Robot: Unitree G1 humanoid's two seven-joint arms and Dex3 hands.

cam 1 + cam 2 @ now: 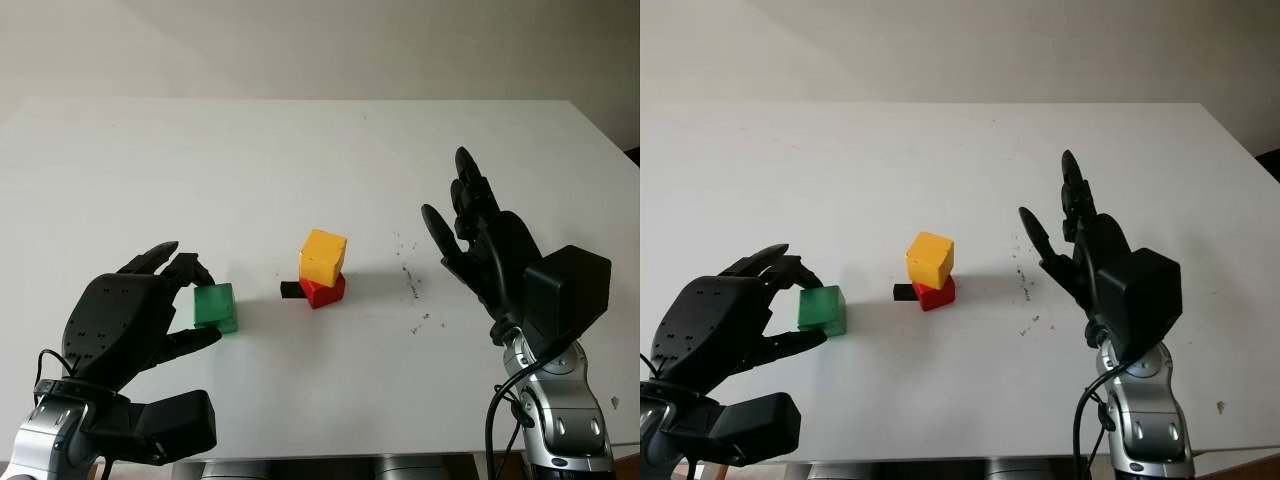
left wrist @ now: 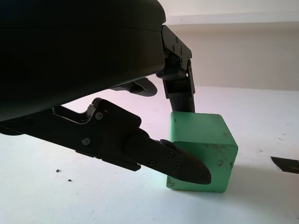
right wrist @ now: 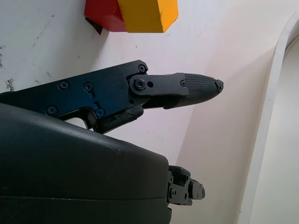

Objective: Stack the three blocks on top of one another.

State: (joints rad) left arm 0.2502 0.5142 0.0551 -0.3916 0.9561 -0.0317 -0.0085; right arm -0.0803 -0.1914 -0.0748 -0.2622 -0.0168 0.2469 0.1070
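Near left, the left hand (image 1: 150,310) grasps the green block (image 1: 215,306), which sits on the white bench (image 1: 300,150), one finger (image 2: 180,91) on its far side and one fingertip (image 2: 187,169) against its near side. Near right, the right hand (image 1: 480,240) is raised above the bench, released and holding nothing. Farther in, at centre, the yellow block (image 1: 323,256) sits tilted on the red block (image 1: 324,290), with a small black piece (image 1: 291,289) just left of the red one.
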